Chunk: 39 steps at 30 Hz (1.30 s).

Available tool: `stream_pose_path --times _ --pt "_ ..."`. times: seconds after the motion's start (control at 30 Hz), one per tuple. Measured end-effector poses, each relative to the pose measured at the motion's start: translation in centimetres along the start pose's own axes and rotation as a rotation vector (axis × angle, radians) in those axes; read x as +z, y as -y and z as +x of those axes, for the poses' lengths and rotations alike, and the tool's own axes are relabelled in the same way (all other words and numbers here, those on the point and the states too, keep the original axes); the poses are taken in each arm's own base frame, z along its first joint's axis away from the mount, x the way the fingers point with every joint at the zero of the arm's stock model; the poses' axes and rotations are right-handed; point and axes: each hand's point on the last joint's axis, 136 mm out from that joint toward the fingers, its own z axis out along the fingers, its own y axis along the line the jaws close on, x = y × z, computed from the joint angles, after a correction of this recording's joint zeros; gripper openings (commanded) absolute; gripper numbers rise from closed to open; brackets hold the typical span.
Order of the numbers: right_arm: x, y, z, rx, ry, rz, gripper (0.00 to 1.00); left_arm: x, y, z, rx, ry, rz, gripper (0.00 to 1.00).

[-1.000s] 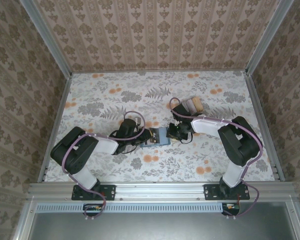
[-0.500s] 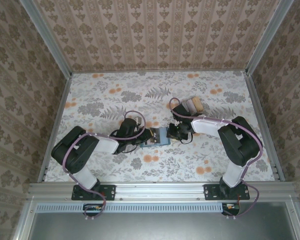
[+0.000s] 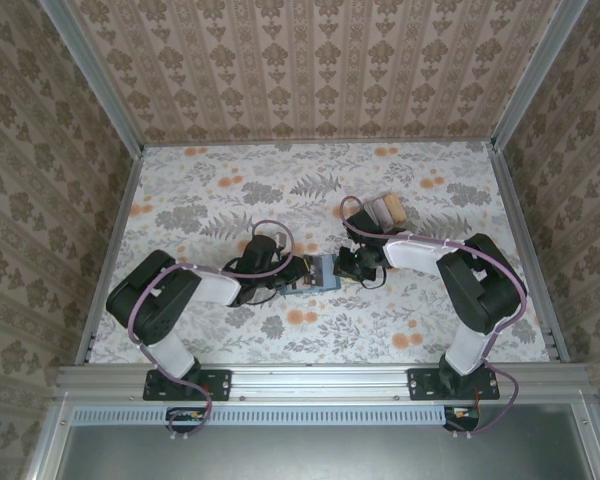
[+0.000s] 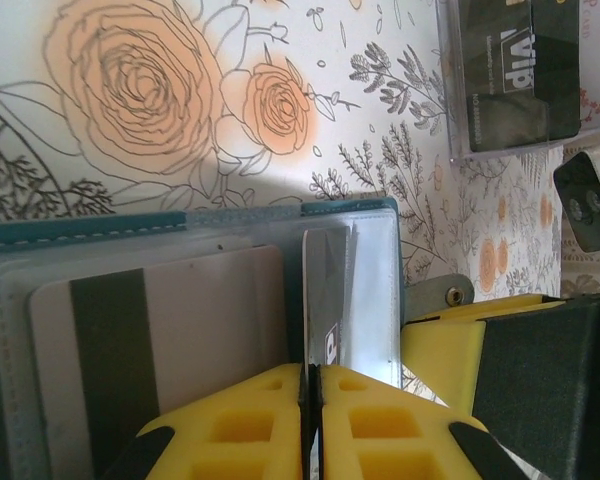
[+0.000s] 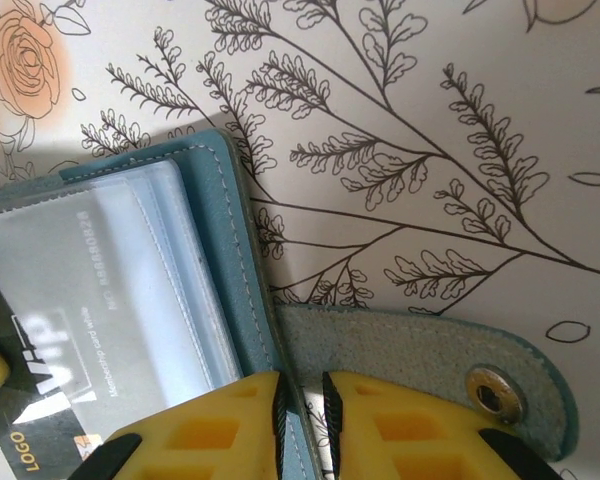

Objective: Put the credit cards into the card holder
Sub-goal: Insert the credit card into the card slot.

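Since a second ago the left arm has edged toward the table's middle, and its left gripper [image 4: 310,385] pinches narrowly on a dark VIP card [image 4: 327,300], edge-on and partly slid into a clear sleeve of the teal card holder [image 5: 225,235]. That one holder lies open mid-table, the right gripper [image 5: 300,390] clamped on its teal edge beside the snap tab [image 5: 430,360]. I judge the task under way: one pale striped card [image 4: 210,330] is seated, one is entering, and one clear box [image 4: 500,80] nearby shows at least one more.
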Motion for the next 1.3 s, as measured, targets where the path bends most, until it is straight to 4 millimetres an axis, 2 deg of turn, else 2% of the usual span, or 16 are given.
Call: stream_pose_path --times 0.3,0.37,0.5,0.6,0.73,0.97,1.13,1.3 --pt "0.0 0.0 0.0 0.0 0.001 -0.001 0.22 0.2 0.3 0.2 0.002 -0.01 -0.004 0.14" --pt "0.0 0.0 0.0 0.0 0.001 -0.001 0.22 0.3 0.4 0.4 0.004 -0.019 -0.009 0.19" --pt "0.0 0.0 0.0 0.001 0.001 -0.001 0.22 0.4 0.5 0.5 0.008 -0.026 -0.022 0.21" --pt "0.0 0.0 0.0 0.001 0.001 -0.001 0.22 0.0 0.5 0.5 0.009 -0.022 -0.039 0.27" --pt "0.0 0.0 0.0 0.001 0.001 -0.002 0.23 -0.5 0.2 0.6 0.014 -0.017 -0.071 0.26" --pt "0.0 -0.1 0.0 0.001 0.0 -0.003 0.22 -0.5 -0.2 1.0 0.032 -0.039 -0.109 0.15" --pt "0.0 -0.1 0.0 0.002 -0.001 -0.005 0.22 0.0 0.5 1.0 0.052 -0.059 -0.117 0.14" --pt "0.0 -0.1 0.0 0.004 -0.001 -0.006 0.22 0.3 0.0 1.4 0.048 -0.082 -0.138 0.14"
